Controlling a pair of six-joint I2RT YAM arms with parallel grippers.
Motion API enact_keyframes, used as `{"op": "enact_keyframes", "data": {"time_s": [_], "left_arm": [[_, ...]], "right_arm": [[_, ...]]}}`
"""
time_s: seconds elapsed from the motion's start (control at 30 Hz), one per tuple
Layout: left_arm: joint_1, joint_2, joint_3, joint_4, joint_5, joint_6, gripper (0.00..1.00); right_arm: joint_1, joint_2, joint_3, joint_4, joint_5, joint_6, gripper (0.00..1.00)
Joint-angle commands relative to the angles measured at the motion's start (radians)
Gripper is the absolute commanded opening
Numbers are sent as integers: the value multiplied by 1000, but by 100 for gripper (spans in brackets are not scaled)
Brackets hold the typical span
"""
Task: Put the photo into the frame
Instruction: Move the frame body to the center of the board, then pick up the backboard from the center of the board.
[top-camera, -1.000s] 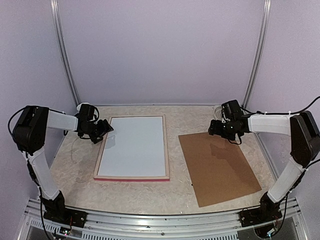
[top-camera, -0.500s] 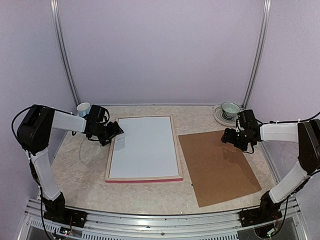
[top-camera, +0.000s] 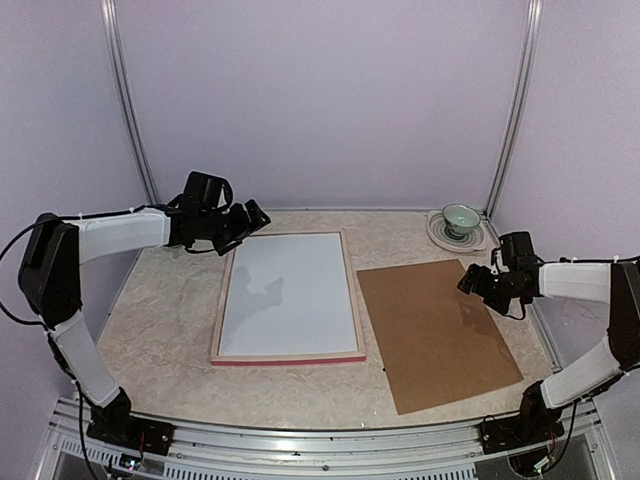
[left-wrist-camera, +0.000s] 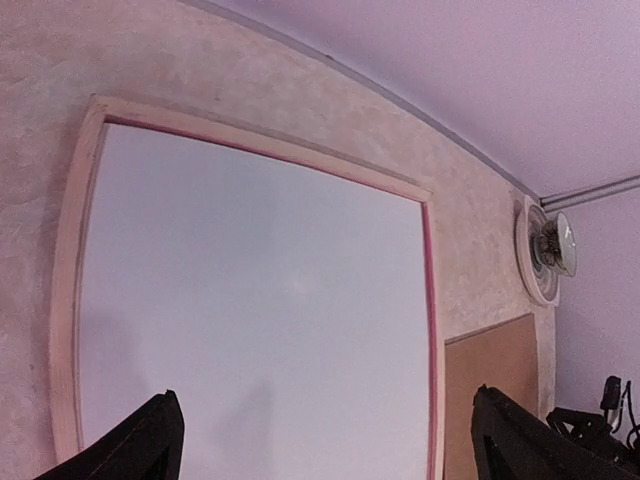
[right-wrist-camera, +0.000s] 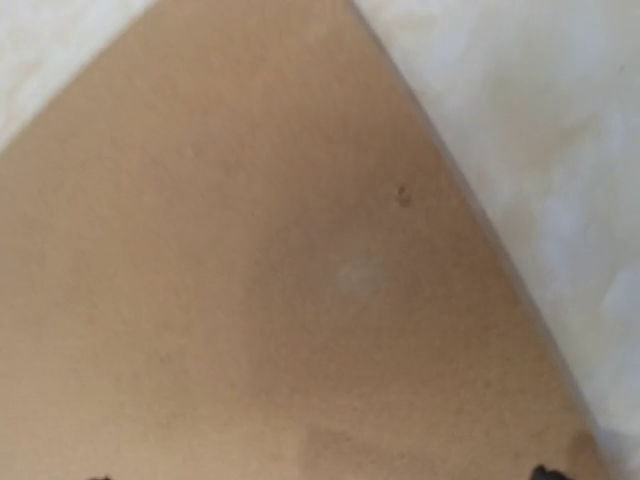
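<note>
The frame (top-camera: 288, 357) lay flat on the marbled surface (top-camera: 160, 330), pale wood side up, its pink near rail facing the arm bases. A white sheet (top-camera: 290, 295) filled its opening; whether that was the photo lying face down could not be told. Just right of the frame, apart from it, lay a plain brown board (top-camera: 430, 335), turned slightly askew. The right fingers (top-camera: 476, 282) hung over that board's far right edge, well right of the frame, spread and gripping nothing. The left fingers (left-wrist-camera: 155, 445) hovered above the frame's far left corner, spread wide and empty. Beyond the frame's far right corner stood a bowl (top-camera: 461, 214) on a plate (top-camera: 440, 236).
</note>
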Motion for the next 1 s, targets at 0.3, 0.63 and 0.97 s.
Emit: {"op": "enact_keyframes", "data": {"time_s": [0.3,0.63,0.97], "left_arm": [[-423,195,396,-139,72,100,99],[-580,450,666,-319,113,162,99],[-606,571,727,-357,108,-5,99]], "right_arm": [[-142,-50,-93,22,-109,-27,90],[-190,-88,-108,0,-121,-58,90],[-198,-97,-114,-19,-110,-72,90]]}}
